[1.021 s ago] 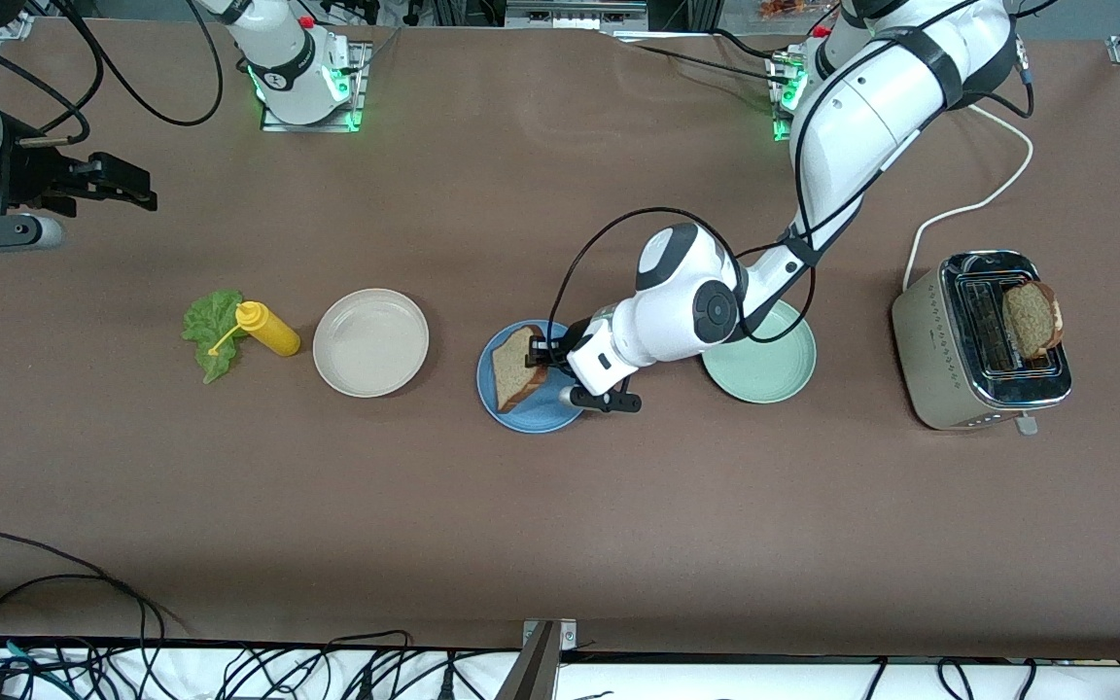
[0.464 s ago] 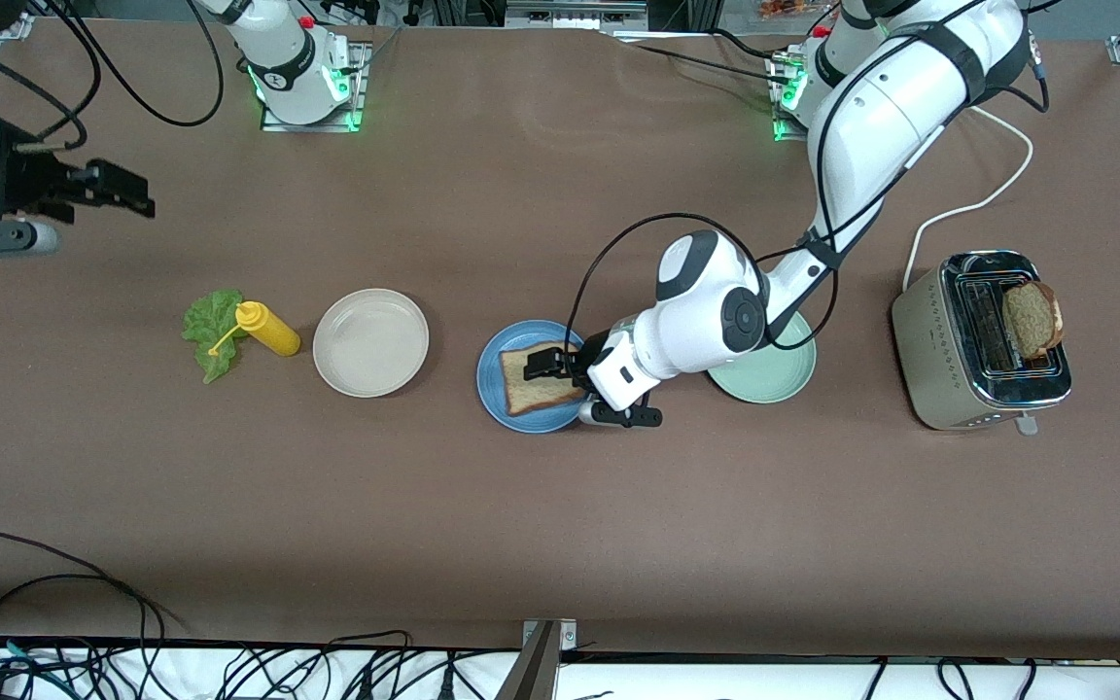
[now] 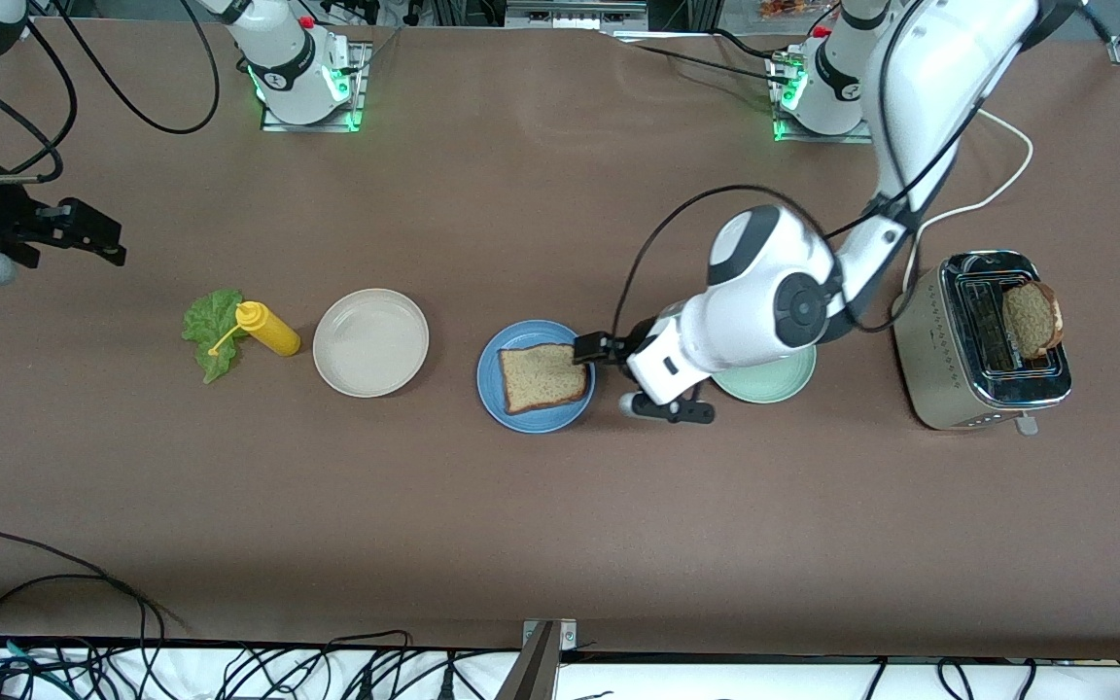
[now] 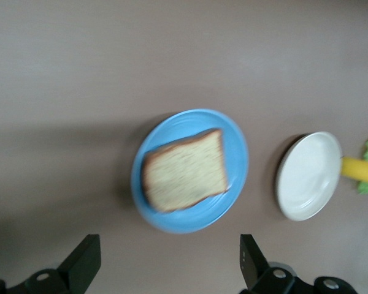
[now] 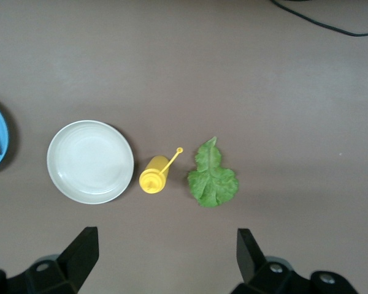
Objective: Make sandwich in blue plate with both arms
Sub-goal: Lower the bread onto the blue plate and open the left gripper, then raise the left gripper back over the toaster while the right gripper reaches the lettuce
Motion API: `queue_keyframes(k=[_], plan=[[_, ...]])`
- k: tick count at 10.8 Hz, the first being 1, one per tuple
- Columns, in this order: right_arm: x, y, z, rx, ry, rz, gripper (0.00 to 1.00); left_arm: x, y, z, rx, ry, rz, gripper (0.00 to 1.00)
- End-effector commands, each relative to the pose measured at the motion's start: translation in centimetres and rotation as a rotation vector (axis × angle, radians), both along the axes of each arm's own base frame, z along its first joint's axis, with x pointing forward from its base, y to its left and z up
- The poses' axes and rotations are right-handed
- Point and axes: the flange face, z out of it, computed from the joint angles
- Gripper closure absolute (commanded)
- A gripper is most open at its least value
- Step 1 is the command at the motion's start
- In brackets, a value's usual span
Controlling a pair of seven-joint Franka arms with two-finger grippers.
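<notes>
Bread slice [image 3: 542, 376] flat on blue plate [image 3: 493, 399], soft, crumbly, pinch edges; left gripper [image 3: 587, 350] beside plate and right gripper [image 3: 84, 228] both spread, empty.

Bread slice [image 3: 542, 377] (flat) on blue plate [image 3: 521, 417]

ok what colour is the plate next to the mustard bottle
Beige-white plate, plain with no pattern; it shows best in the right wrist view, beside the yellow bottle.

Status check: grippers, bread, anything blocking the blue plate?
Left gripper open beside blue plate. Right gripper open, waiting over its table end. One bread slice flat on plate. Nothing blocking.
</notes>
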Motion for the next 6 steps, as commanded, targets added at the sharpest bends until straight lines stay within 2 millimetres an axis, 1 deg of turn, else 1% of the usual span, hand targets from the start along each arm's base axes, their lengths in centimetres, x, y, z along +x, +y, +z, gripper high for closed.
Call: queue_keyframes(k=[1,2,3,5,6], plan=[[1.1,-1.3,-1.5,-0.022,0.01,-0.039,0.0,-2.0,7.3,7.4,0.166,0.009,-0.119,0.0],[1.5,-2.2,-2.6,-0.021,0.029,-0.055,0.0,-2.2,10.4,9.4,0.202,0.013,-0.145,0.0],[1.6,-2.7,-2.9,-0.02,0.034,-0.062,0.0,-2.2,13.5,11.4,0.251,0.014,-0.128,0.0],[1.5,-2.6,-2.9,-0.02,0.044,-0.056,0.0,-3.2,16.7,14.7,0.397,-0.01,-0.142,0.0],[1.5,-2.7,-3.5,-0.02,0.055,-0.056,0.0,-3.8,17.9,16.1,0.46,-0.022,-0.143,0.0]])
